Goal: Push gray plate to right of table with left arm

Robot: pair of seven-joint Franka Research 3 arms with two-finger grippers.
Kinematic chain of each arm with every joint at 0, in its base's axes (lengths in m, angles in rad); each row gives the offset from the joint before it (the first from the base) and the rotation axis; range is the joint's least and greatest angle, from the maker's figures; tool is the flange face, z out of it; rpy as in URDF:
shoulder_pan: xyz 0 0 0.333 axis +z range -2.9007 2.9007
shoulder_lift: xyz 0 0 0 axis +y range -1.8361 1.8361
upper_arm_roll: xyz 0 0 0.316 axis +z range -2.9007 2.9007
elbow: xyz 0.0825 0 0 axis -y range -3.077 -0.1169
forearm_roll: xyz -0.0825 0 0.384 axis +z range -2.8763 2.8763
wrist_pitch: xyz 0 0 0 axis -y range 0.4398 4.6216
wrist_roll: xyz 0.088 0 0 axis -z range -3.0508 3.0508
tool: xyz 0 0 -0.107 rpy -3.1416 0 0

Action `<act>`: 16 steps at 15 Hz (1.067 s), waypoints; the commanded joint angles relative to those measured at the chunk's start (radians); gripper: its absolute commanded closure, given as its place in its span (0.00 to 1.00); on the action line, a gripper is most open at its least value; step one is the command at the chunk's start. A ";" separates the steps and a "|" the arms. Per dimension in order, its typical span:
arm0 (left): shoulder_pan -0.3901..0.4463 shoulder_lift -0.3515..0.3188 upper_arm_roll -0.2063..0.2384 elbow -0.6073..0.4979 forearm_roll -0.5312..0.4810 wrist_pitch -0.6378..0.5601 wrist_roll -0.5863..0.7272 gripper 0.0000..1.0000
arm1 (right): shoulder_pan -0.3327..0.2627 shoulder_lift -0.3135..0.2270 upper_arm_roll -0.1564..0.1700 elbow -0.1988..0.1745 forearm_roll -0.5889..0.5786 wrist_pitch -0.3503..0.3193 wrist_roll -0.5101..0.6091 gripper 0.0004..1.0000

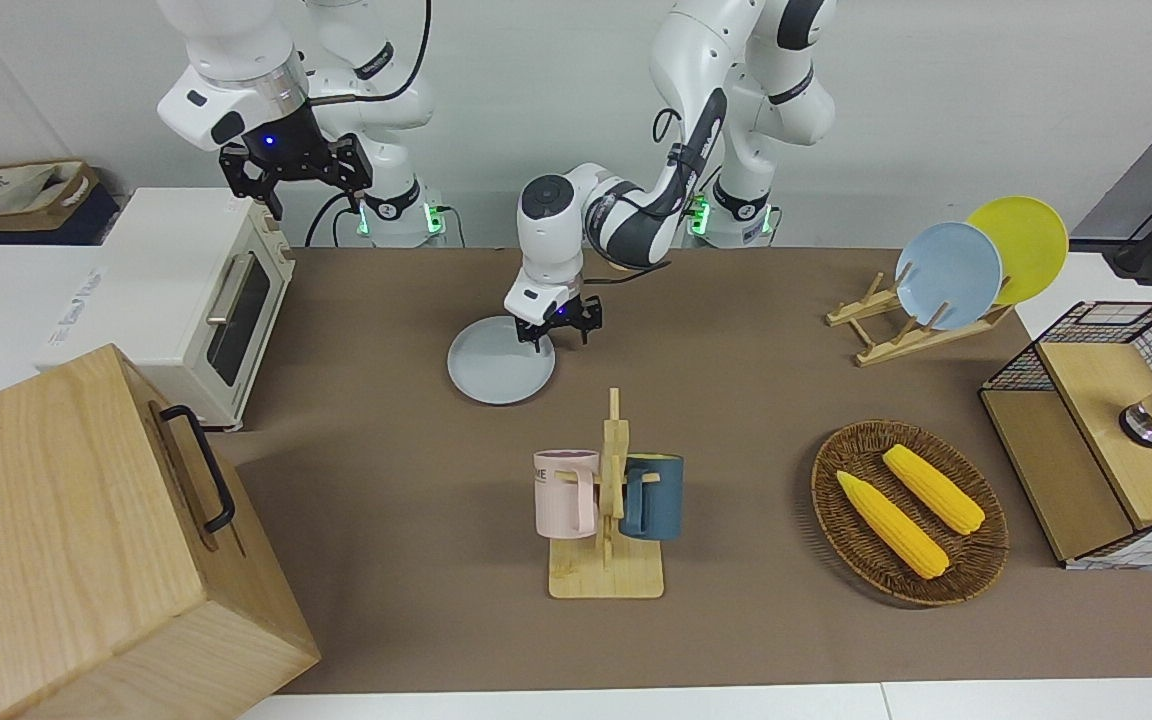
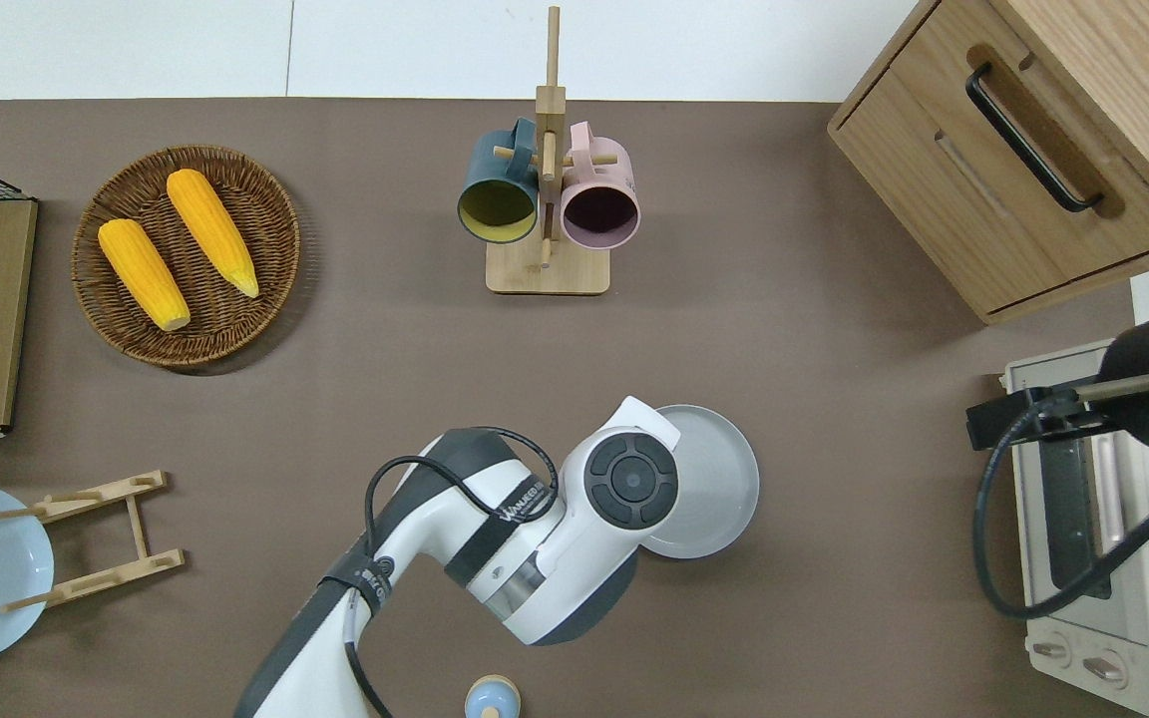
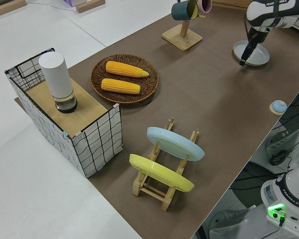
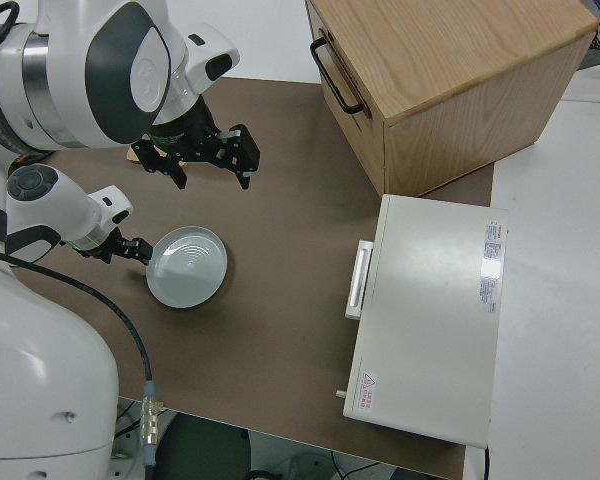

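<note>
**A:** Near the middle of the table (image 1: 736,330), a little toward the right arm's end and nearer to the robots than the mug rack (image 1: 608,520), the gray plate (image 1: 496,378) is seen lying flat. How is the push judged to be done well?

**B:** The left gripper (image 1: 556,330) is held low at the plate's rim, on the side toward the left arm's end. Its fingers are seen wide apart, with nothing held between them. Whether the rim is actually touched cannot be told. A good push is judged to need the fingertips kept just above the covering and pressed against the rim's outer wall, so the plate is slid rather than tipped. The line of travel should be aimed toward the toaster oven (image 1: 186,300), and the push stopped short of it. The right arm is parked.

**A:** Is any writing readable?

**B:** "ME" is made out on the pink mug (image 1: 566,492). "FRANKA" is read on a robot base in the left side view, and lettering on the left arm's link in the overhead view is too small to be read with certainty. A red warning label (image 4: 365,383) is seen on the oven, but its text cannot be read.
</note>
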 commanded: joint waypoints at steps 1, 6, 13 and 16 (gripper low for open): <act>0.079 -0.108 0.001 -0.030 -0.070 -0.105 0.163 0.02 | -0.019 -0.002 0.016 0.009 0.004 -0.016 0.013 0.02; 0.194 -0.200 0.003 -0.030 -0.113 -0.246 0.335 0.02 | -0.020 -0.002 0.016 0.009 0.004 -0.016 0.012 0.02; 0.367 -0.334 0.006 -0.022 -0.130 -0.434 0.590 0.01 | -0.020 -0.002 0.016 0.009 0.004 -0.016 0.012 0.02; 0.439 -0.390 0.023 -0.017 -0.130 -0.487 0.707 0.01 | -0.019 -0.002 0.016 0.009 0.004 -0.016 0.013 0.02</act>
